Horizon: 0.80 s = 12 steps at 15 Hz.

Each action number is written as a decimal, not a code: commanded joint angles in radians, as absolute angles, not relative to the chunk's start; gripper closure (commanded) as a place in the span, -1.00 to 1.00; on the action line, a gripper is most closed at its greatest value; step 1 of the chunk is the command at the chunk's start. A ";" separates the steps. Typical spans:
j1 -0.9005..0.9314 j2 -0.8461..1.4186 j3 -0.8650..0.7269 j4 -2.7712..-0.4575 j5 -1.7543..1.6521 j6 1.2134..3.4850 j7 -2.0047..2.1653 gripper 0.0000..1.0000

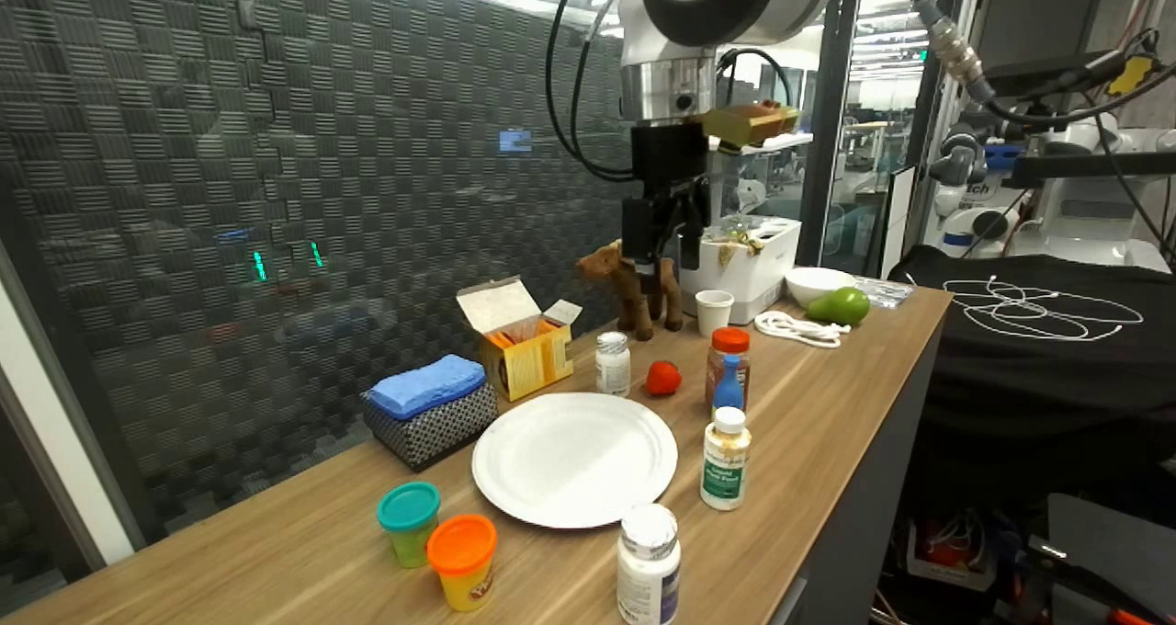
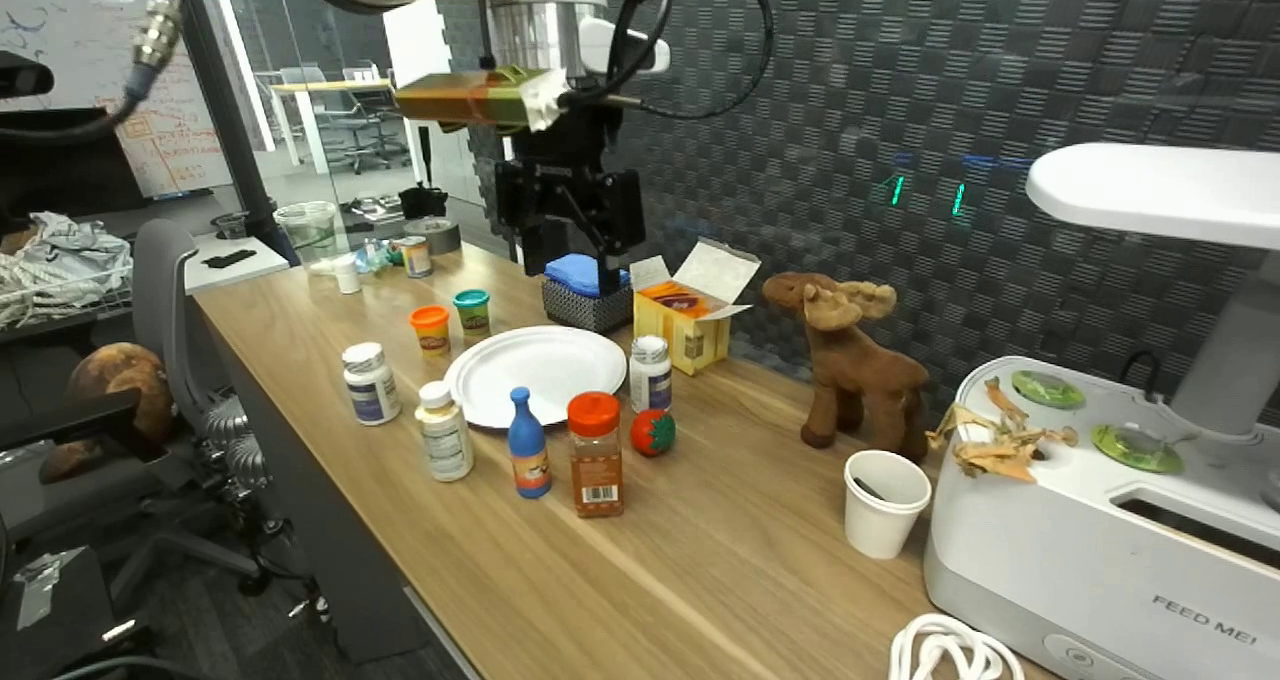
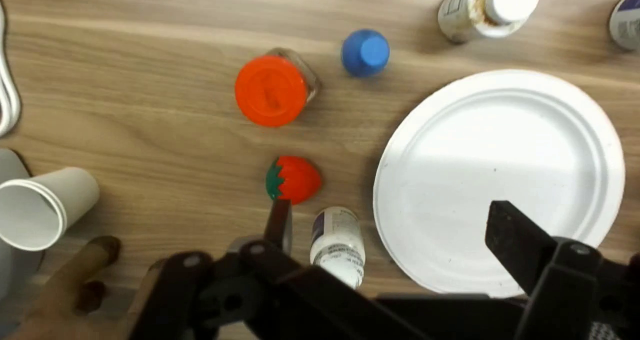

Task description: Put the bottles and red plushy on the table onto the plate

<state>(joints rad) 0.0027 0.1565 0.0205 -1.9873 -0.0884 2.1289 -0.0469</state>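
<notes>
The white plate (image 1: 575, 464) lies bare on the wood counter (image 2: 640, 570). Around it stand a white bottle (image 2: 651, 375) by its rim, another white bottle (image 2: 370, 385), a green-labelled white bottle (image 1: 725, 464), a blue bottle (image 2: 528, 445) and a red-capped jar (image 2: 597, 460). The red plushy (image 2: 653, 432), with a green end, sits near the rim-side white bottle. My gripper (image 3: 390, 210) is open and empty, high above the counter. In the wrist view one finger shows over the plate, the other near the plushy; the rim-side bottle (image 3: 340, 240) is partly hidden by the gripper.
Orange-lidded (image 1: 462, 561) and teal-lidded (image 1: 409, 522) tubs stand beside the plate. A blue cloth on a box (image 1: 432, 400), an open yellow box (image 1: 525, 354) and a brown plush animal (image 2: 860, 370) line the dark wall. A paper cup (image 2: 885, 505) stands by a white planter (image 2: 1080, 540).
</notes>
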 commanded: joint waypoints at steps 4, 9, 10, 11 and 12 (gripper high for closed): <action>-0.009 0.368 0.001 -1.790 -0.089 2.241 -0.058 -1.00; -0.020 0.494 -0.004 -1.666 -0.080 2.222 -0.068 -1.00; -0.023 0.516 -0.002 -1.643 -0.075 2.214 -0.073 -1.00; -0.025 0.534 -0.001 -1.626 -0.075 2.210 -0.075 -1.00; -0.027 0.551 0.000 -1.609 -0.072 2.206 -0.078 -1.00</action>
